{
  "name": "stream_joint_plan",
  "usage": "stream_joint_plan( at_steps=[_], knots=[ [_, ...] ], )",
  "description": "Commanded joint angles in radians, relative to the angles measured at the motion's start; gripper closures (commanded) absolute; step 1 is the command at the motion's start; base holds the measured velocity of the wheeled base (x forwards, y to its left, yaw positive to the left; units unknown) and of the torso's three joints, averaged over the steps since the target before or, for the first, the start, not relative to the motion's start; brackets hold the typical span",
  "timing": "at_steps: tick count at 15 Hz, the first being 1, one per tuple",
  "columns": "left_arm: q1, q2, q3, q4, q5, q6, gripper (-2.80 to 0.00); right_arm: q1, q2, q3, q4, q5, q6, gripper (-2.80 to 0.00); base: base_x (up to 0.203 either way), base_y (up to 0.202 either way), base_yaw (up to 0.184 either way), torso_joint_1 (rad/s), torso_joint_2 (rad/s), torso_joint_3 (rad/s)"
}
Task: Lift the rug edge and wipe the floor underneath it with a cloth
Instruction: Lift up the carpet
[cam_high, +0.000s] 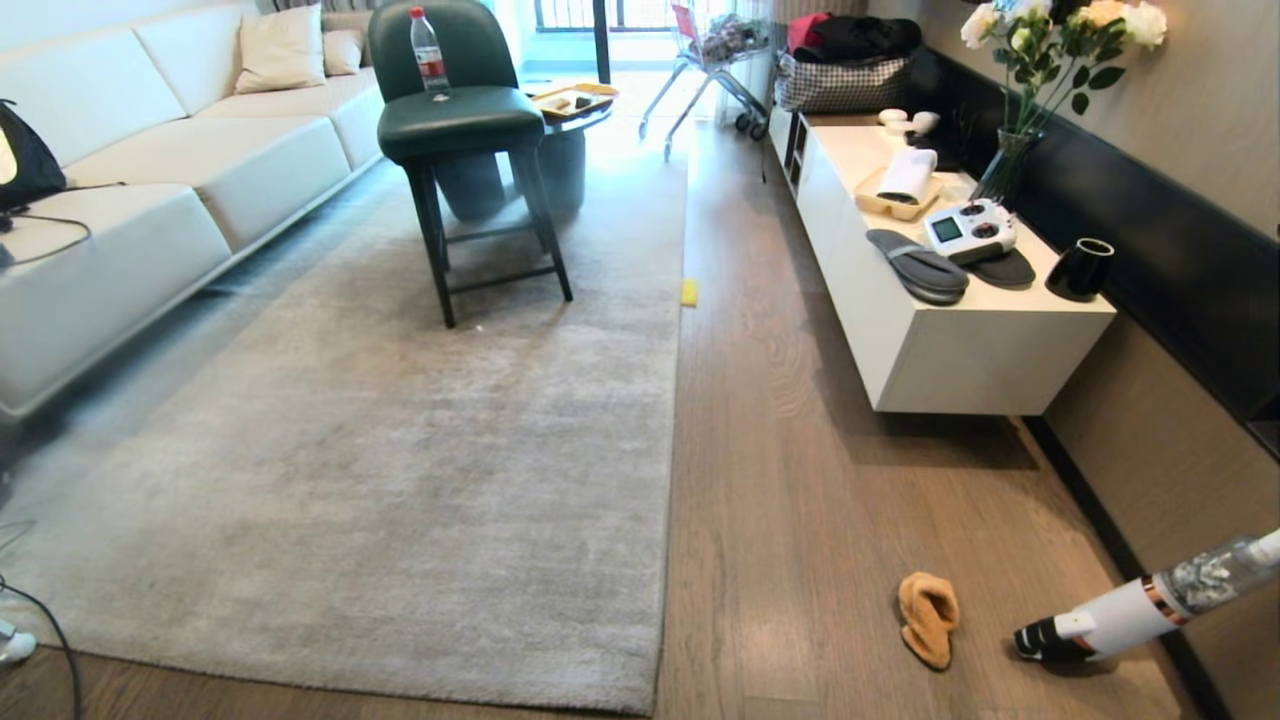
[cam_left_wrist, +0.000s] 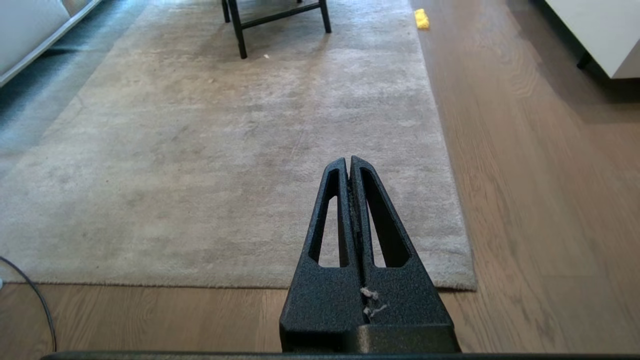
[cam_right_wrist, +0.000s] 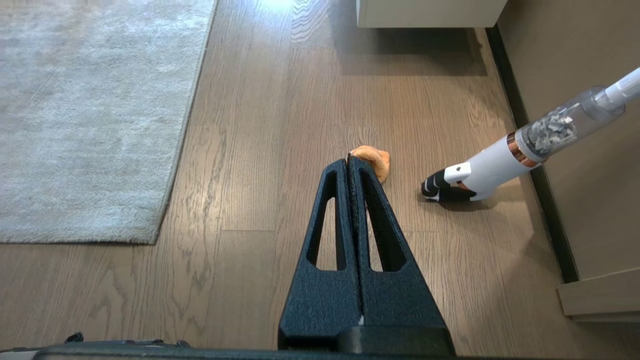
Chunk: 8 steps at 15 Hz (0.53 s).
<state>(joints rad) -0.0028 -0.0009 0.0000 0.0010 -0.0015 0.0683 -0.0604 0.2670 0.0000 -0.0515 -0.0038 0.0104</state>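
Note:
A large pale grey-beige rug (cam_high: 400, 450) lies flat on the wood-grain floor (cam_high: 800, 520). Its near right corner, the rug edge (cam_high: 640, 690), sits low in the head view and shows too in the left wrist view as the rug edge (cam_left_wrist: 462, 280) and in the right wrist view as the rug edge (cam_right_wrist: 150, 235). The orange-yellow cloth (cam_high: 928, 617) lies crumpled on the floor to the right of the rug. My left gripper (cam_left_wrist: 348, 160) hangs shut and empty above the rug near that corner. My right gripper (cam_right_wrist: 348, 159) is shut and empty, high above the floor, with the cloth (cam_right_wrist: 375, 157) partly hidden behind its tips. Neither arm shows in the head view.
A white handheld vacuum (cam_high: 1140, 605) leans from the right wall onto the floor beside the cloth. A white low cabinet (cam_high: 950, 330) with slippers stands along the right wall. A dark chair (cam_high: 470, 140) stands on the rug's far part, a sofa (cam_high: 150, 180) at left. A small yellow block (cam_high: 689, 291) lies by the rug's right border. A cable (cam_high: 50, 630) trails at the near left.

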Motion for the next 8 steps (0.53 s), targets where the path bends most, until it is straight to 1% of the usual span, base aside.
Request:
stream_joint_plan(
  at_steps=[1, 8],
  knots=[
    [0.0, 0.001, 0.0, 0.0, 0.0, 0.001, 0.0, 0.001, 0.0, 0.0, -0.001, -0.005, 0.002, 0.0, 0.0, 0.0, 0.0, 0.0, 0.0, 0.0],
    [0.0, 0.001, 0.0, 0.001, 0.0, 0.001, 0.0, 0.001, 0.0, 0.0, -0.002, -0.013, 0.013, 0.0, 0.0, 0.0, 0.0, 0.0, 0.0, 0.0]
  ],
)
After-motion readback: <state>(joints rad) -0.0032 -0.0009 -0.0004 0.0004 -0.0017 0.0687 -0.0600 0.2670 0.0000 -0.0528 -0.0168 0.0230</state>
